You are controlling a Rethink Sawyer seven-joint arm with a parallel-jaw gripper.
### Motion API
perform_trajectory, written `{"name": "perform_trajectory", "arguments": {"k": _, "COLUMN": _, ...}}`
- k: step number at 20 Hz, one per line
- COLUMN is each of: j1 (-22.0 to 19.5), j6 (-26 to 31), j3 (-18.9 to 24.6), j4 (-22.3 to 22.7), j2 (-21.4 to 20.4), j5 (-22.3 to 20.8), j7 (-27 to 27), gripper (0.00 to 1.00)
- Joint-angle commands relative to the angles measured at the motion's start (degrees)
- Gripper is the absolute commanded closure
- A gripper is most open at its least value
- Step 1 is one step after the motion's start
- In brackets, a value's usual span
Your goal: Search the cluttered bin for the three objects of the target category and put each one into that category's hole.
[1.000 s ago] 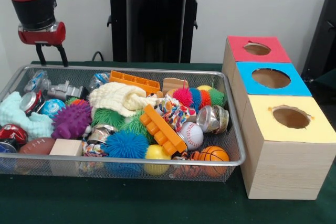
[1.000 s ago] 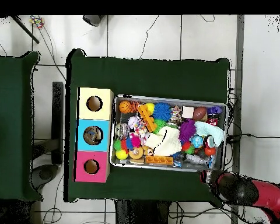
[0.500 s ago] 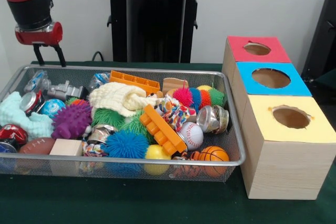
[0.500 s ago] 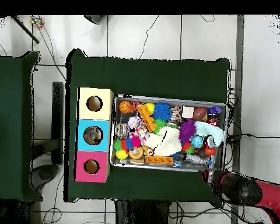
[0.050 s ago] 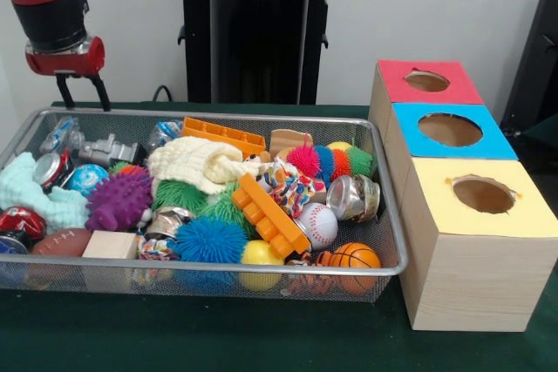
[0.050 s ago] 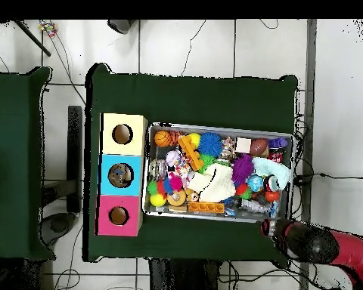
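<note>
Green counter: bin [image 5: 384,206] lies below and inward of the gripper [image 5: 82,91]; jaws seemingly parted, empty.

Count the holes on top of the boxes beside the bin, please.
3, one in each box top: the hole in the red top farthest back, the hole in the blue top in the middle, the hole in the yellow top nearest the camera. None looks hidden.

A robotics lab is showing here: a green-clothed table [image 6: 192,94] is standing on a tiled floor [image 6: 184,45] with cables [image 6: 200,34] trailing, against a bare wall [image 5: 436,6].
</note>
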Motion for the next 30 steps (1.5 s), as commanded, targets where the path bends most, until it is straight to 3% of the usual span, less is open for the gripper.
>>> {"name": "perform_trajectory", "arguments": {"k": 1, "j1": 5.4, "j6": -1.7, "j3": 3.5, "j4": -8.1, "j2": 1.6, "j5": -1.4, "j7": -6.6, "gripper": 0.00}}
{"name": "perform_trajectory", "arguments": {"k": 7, "j1": 8.4, "j6": -2.9, "j3": 2.2, "j4": -6.7, "j2": -0.3, "j5": -0.9, "j7": -1.7, "gripper": 0.00}}
{"name": "perform_trajectory", "arguments": {"k": 13, "j1": 10.3, "j6": -2.1, "j3": 1.9, "j4": -2.4, "j2": -6.0, "j5": 2.7, "j7": 2.1, "gripper": 0.00}}
{"name": "perform_trajectory", "arguments": {"k": 17, "j1": 11.3, "j6": -2.6, "j3": 1.1, "j4": -0.8, "j2": -7.8, "j5": 4.5, "j7": 3.7, "gripper": 0.00}}
{"name": "perform_trajectory", "arguments": {"k": 21, "j1": 11.4, "j6": -2.8, "j3": -0.1, "j4": 0.5, "j2": -9.4, "j5": 6.2, "j7": 3.8, "gripper": 0.00}}
{"name": "perform_trajectory", "arguments": {"k": 25, "j1": 9.4, "j6": -1.5, "j3": -0.3, "j4": 2.4, "j2": -13.6, "j5": 9.2, "j7": 1.3, "gripper": 0.00}}
{"name": "perform_trajectory", "arguments": {"k": 30, "j1": 8.8, "j6": -3.2, "j3": -1.6, "j4": -2.1, "j2": -9.6, "j5": 7.4, "j7": -0.3, "gripper": 0.00}}
